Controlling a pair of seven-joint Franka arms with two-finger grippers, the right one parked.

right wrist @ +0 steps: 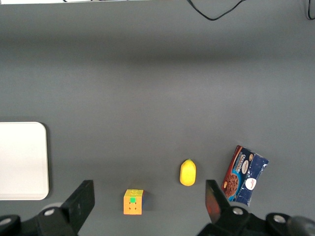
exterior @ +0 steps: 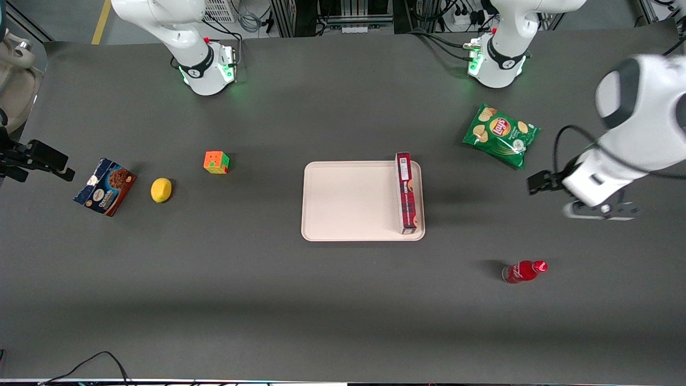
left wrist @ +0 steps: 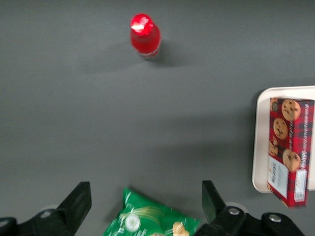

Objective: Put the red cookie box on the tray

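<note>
The red cookie box [exterior: 407, 193] stands on a long edge on the pale pink tray [exterior: 348, 201], along the tray's side toward the working arm's end. The left wrist view shows its cookie-printed face [left wrist: 288, 150] resting just inside the tray rim [left wrist: 261, 142]. My left gripper [exterior: 600, 210] hovers over bare table well off toward the working arm's end, apart from the tray and box. In the wrist view it is open [left wrist: 145, 189] with its fingers spread wide and nothing between them.
A green chips bag [exterior: 501, 135] lies farther from the front camera than the gripper and also appears under the jaws as the bag [left wrist: 152, 219]. A small red bottle [exterior: 524, 271] lies nearer. Toward the parked arm's end sit a puzzle cube [exterior: 216, 162], a lemon [exterior: 161, 190] and a blue cookie box [exterior: 105, 186].
</note>
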